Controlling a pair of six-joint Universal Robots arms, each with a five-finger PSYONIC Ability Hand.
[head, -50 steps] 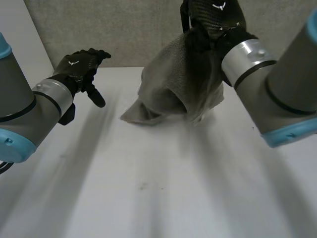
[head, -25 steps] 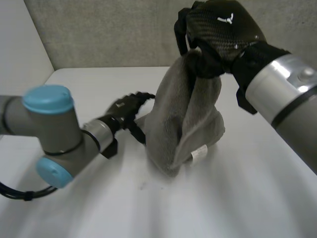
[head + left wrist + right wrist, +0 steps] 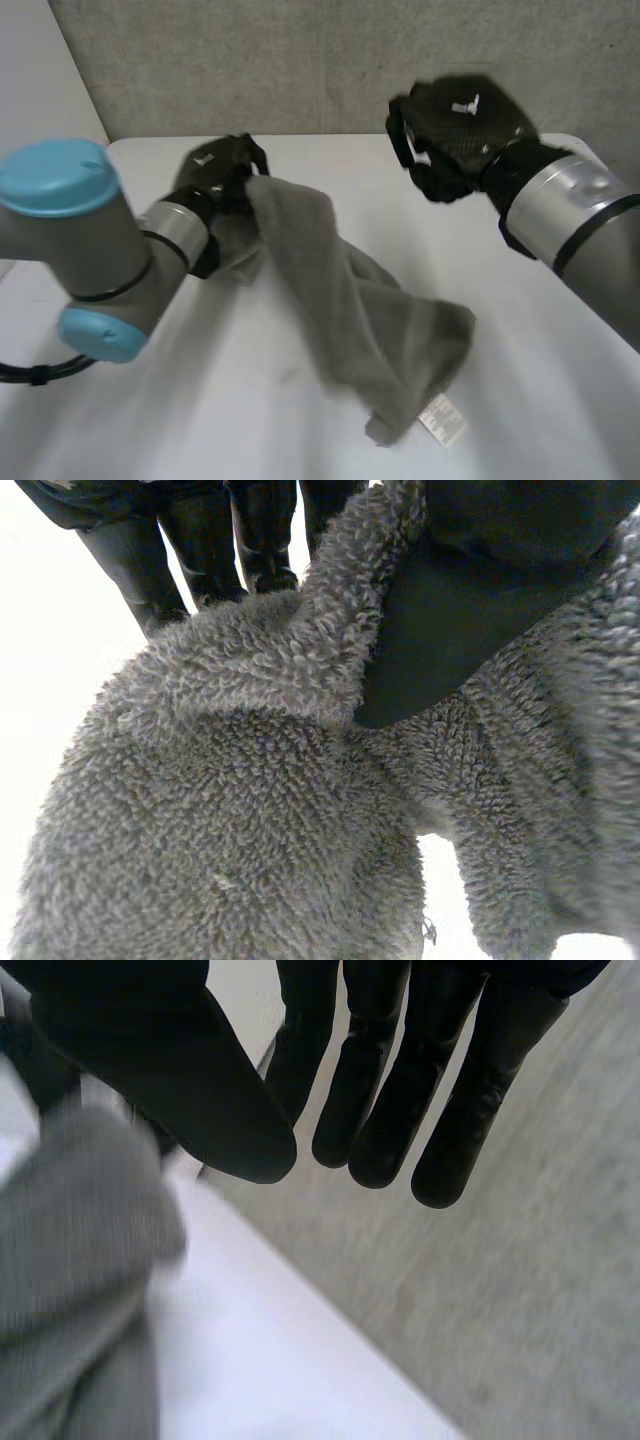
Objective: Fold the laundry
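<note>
A grey terry towel (image 3: 360,310) hangs from my left hand (image 3: 215,170) at the table's back left. It slopes down to the right and ends in a heap with a white label (image 3: 442,420) on the table. In the left wrist view the thumb (image 3: 470,610) presses a fold of the towel (image 3: 250,830) against the fingers (image 3: 150,550). My right hand (image 3: 460,130) is raised at the back right, apart from the towel, its fingers curled with nothing in them. In the right wrist view, the fingers (image 3: 400,1080) and thumb are close together, and the towel (image 3: 70,1260) lies beside them.
The white table (image 3: 560,390) is bare in front and to the right of the towel. A grey wall (image 3: 300,60) closes the table's far edge. My left arm (image 3: 80,250) bends across the left side of the table.
The right hand has let go of the towel and moved off to the right. The left hand came in, closed on the towel's top, and took it over; the towel now trails onto the table.
</note>
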